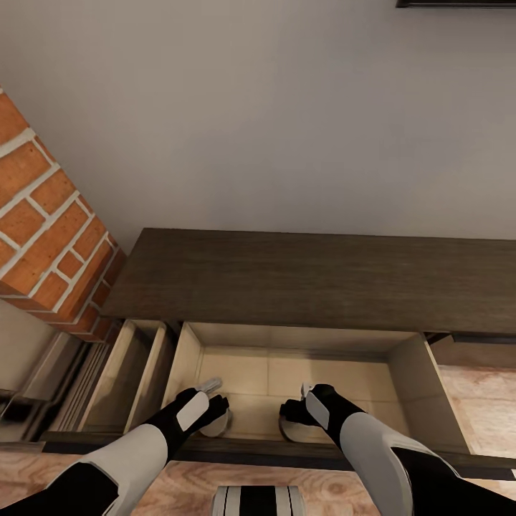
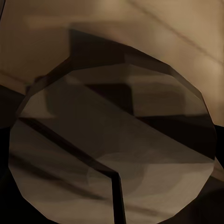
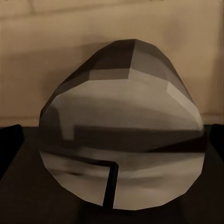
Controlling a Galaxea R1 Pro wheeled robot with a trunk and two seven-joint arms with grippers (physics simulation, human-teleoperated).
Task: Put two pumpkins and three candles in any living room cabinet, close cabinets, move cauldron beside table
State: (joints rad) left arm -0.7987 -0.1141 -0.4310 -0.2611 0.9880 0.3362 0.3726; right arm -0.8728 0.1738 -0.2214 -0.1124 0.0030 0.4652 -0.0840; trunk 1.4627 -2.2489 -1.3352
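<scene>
Grippers down in the open drawer

Left gripper (image 1: 213,414) and right gripper (image 1: 295,416) reach into the cabinet (image 1: 308,276)'s open drawer (image 1: 287,373), likely to set something inside. Whether either is wide, narrow or holding anything, I cannot tell. Brick chimney (image 1: 50,229) stands alongside.

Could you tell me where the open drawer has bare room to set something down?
The open drawer's back half, between its rear and side walls, is bare, as is the cabinet top. The front is crowded: the left tool and right tool hang there with grey cylinders.

Arms white-shelled, black joints; objects below the grippers rounded grey, seemingly faceted.
</scene>
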